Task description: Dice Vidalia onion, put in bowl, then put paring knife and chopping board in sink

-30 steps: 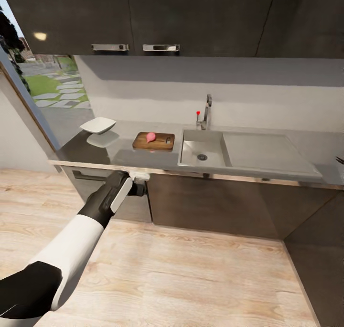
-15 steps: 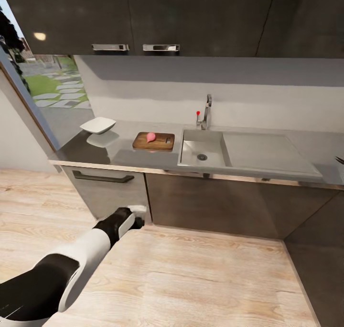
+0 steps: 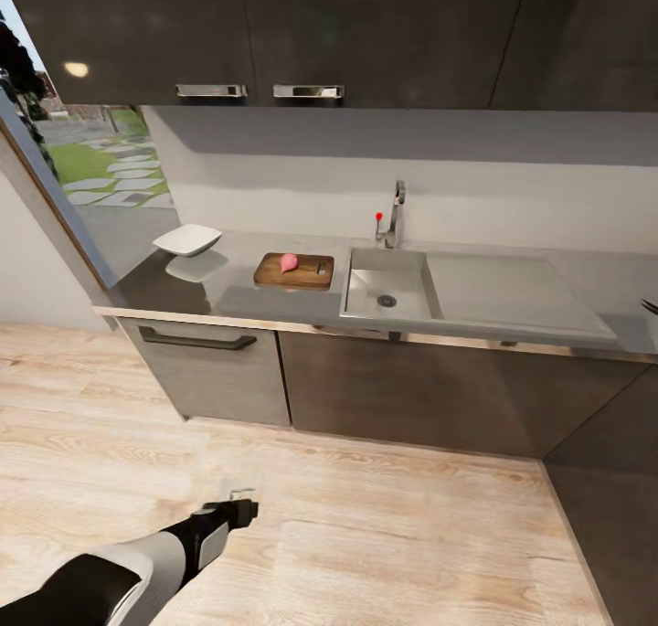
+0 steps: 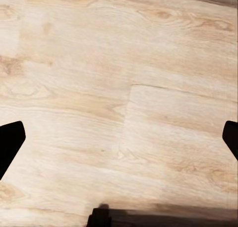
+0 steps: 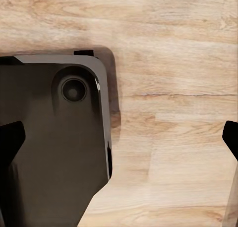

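The pinkish Vidalia onion (image 3: 289, 261) sits on the brown chopping board (image 3: 294, 272) on the dark countertop (image 3: 174, 288), left of the grey sink (image 3: 388, 288). A small dark pointed thing lies on the countertop at the far right edge of the head view. The white bowl (image 3: 187, 239) stands further left on the countertop. My left gripper (image 3: 242, 496) hangs low over the wooden floor, far from the counter; in the left wrist view it (image 4: 119, 137) is open with nothing between its fingers. My right gripper (image 5: 119, 137) is open above the floor and the robot's dark base (image 5: 49, 137).
A chrome tap (image 3: 395, 213) with a red knob rises behind the sink, and a flat drainboard (image 3: 503, 288) extends to its right. Dark cabinet fronts (image 3: 411, 393) run under the countertop, black wall cabinets (image 3: 274, 32) above. A window (image 3: 91, 164) is at the left. Light wooden floor (image 3: 366, 535) lies between me and the counter.
My left arm has dropped from the cabinet drawer front down to near the floor and pulled back toward me. The counter's things have not moved.
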